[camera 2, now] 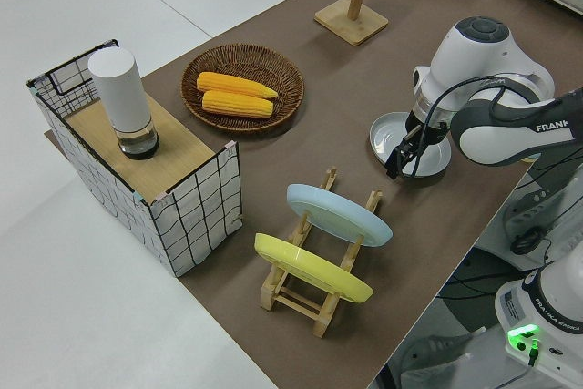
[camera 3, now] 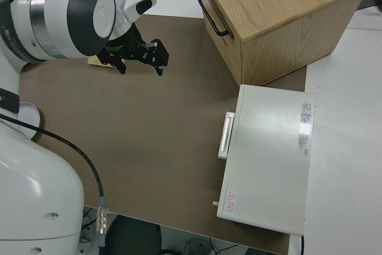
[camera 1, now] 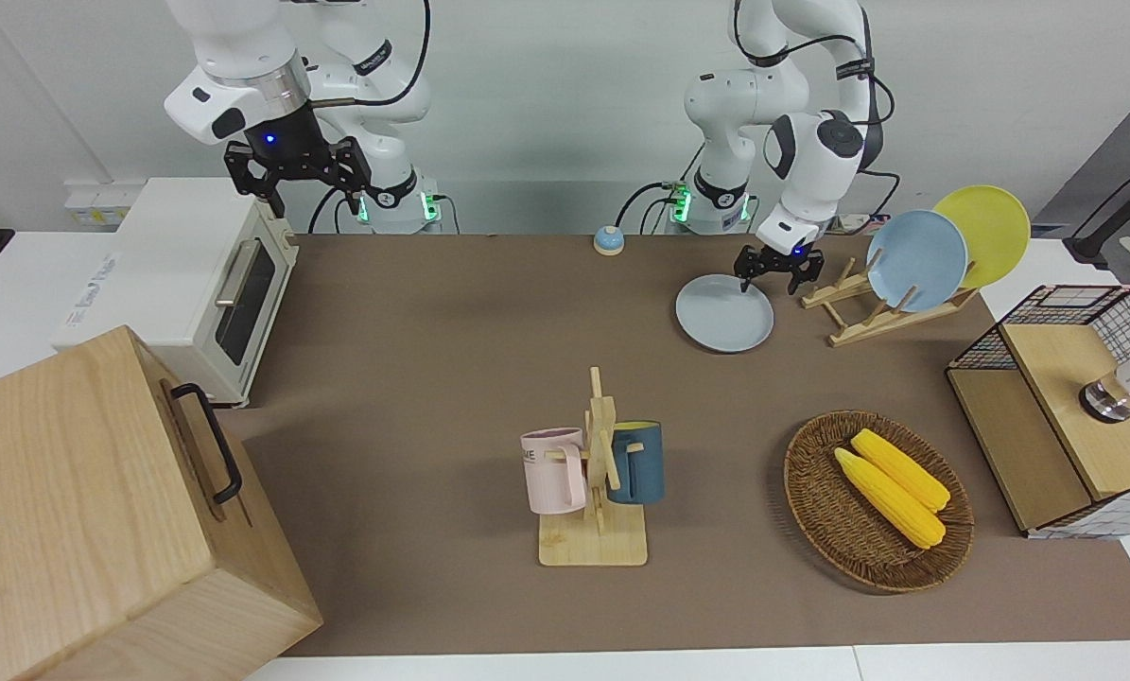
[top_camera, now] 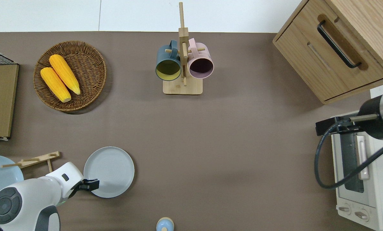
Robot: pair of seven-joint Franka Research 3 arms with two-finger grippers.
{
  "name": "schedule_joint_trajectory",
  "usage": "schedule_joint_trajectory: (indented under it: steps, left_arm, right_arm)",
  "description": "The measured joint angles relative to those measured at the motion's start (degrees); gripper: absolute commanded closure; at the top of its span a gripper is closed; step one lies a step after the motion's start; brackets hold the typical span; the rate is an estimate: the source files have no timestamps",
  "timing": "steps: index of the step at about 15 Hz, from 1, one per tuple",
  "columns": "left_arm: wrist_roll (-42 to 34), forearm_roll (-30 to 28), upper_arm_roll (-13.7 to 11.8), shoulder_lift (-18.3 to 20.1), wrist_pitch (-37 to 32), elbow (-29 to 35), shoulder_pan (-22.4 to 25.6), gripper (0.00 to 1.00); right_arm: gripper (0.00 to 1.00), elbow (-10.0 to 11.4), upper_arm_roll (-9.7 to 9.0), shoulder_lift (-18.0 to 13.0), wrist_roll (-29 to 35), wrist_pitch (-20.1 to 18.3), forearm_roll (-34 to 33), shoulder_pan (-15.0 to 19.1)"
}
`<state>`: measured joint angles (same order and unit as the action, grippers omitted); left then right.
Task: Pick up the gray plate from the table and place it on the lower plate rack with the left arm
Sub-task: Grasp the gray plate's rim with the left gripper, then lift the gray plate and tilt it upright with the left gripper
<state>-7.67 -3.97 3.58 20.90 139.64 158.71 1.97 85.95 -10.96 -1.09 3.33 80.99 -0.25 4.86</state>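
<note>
The gray plate (camera 1: 723,313) lies flat on the brown table (camera 1: 451,331), beside the light-wood plate rack (camera 1: 862,317); it also shows in the overhead view (top_camera: 109,172) and the left side view (camera 2: 407,137). The rack (camera 2: 314,289) holds a sky-blue plate (camera 1: 916,260) and a yellow plate (camera 1: 985,232) on edge. My left gripper (camera 1: 770,279) is open and low at the plate's rim, on the side nearest the robots and the rack (top_camera: 94,185). It holds nothing. My right gripper (camera 1: 298,180) is open and parked.
A mug stand (camera 1: 595,492) with a pink and a blue mug, a wicker basket (camera 1: 810,511) with two corn cobs, a wire basket with wooden box (camera 1: 1066,407), a toaster oven (camera 1: 196,284), a wooden cabinet (camera 1: 101,511), a small bell (camera 1: 608,240).
</note>
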Motion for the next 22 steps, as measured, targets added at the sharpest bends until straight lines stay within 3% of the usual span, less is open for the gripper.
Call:
schedule_joint_trajectory:
  steps: [3,7,8,14,15,22]
  left_arm:
    - [0.00,0.00,0.10,-2.50,3.12,0.28,-0.13,0.01]
    - [0.00,0.00,0.32,-4.21,4.77,0.42,-0.23,0.16]
    - [0.00,0.00,0.33,-4.33,4.77,0.42,-0.24,0.25]
    - [0.00,0.00,0.35,-4.63,4.81,0.45,-0.24,0.96]
    - [0.00,0.00,0.36,-4.67,4.81,0.45,-0.24,1.00]
    - [0.06,-0.27,0.36,-4.54,5.04,0.25,-0.88,1.00]
  right_arm:
    - [0.011,0.00,0.00,0.00,0.00,0.00,0.00,0.00]
    - [0.013,0.00,0.00,0.00,0.00,0.00,0.00,0.00]
    - [0.011,0.00,0.00,0.00,0.00,0.00,0.00,0.00]
    - [0.013,0.00,0.00,0.00,0.00,0.00,0.00,0.00]
    - [0.013,0.00,0.00,0.00,0.00,0.00,0.00,0.00]
    - [0.013,0.00,0.00,0.00,0.00,0.00,0.00,0.00]
